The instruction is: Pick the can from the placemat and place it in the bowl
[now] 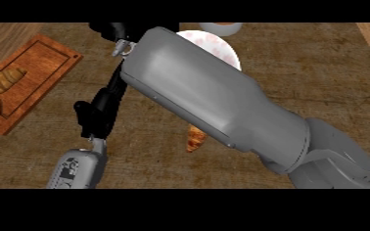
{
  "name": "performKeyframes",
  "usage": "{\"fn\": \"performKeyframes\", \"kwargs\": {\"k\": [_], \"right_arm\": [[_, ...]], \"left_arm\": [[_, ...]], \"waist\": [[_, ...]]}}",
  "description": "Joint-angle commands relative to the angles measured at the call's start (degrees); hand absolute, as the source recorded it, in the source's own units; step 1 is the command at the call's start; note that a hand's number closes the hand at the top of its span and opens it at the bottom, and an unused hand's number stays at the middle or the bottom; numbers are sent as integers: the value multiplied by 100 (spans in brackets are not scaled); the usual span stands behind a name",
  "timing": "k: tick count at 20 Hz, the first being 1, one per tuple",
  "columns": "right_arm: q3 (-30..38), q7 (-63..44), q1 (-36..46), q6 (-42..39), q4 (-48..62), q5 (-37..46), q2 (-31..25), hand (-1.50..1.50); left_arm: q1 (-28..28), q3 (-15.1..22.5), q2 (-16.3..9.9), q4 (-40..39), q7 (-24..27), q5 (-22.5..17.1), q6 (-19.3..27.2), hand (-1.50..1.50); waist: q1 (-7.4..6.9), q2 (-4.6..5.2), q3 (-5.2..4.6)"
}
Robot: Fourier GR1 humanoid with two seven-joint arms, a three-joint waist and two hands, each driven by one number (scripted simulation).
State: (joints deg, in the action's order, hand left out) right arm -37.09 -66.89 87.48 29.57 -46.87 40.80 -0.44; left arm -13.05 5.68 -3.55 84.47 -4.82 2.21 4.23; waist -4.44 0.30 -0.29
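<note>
Right forearm (217,98) spans the counter (311,68), covering most of a pink-patterned bowl (220,46); right hand (112,29) mostly hidden, grip cannot be told; left hand's too.

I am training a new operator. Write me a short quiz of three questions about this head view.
1. True or false: the can shows plainly in this view.
2. What lies partly hidden under the right forearm? A) a croissant B) a fork C) an apple
3. On which side of the view does the wooden board lie?

Key: 1 false, no can shows, and the forearm hides much of the scene. 2 A. 3 left.
</note>
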Motion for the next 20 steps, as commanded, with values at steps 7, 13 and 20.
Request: {"fn": "performKeyframes", "kwargs": {"k": [7,13,20], "right_arm": [[-86,-383,-68,-134,1309,-70,42,150],[-99,-18,-691,239,1658,74,42,150],[271,814,-1564,477,1680,-471,42,150]], "left_arm": [[128,-98,-54,252,-163,29,99,0],[333,-181,-194,461,-234,-74,-49,0],[391,-102,10,275,108,-9,24,0]], "waist": [[246,-7,22],[284,-16,25],[247,21,26]]}}
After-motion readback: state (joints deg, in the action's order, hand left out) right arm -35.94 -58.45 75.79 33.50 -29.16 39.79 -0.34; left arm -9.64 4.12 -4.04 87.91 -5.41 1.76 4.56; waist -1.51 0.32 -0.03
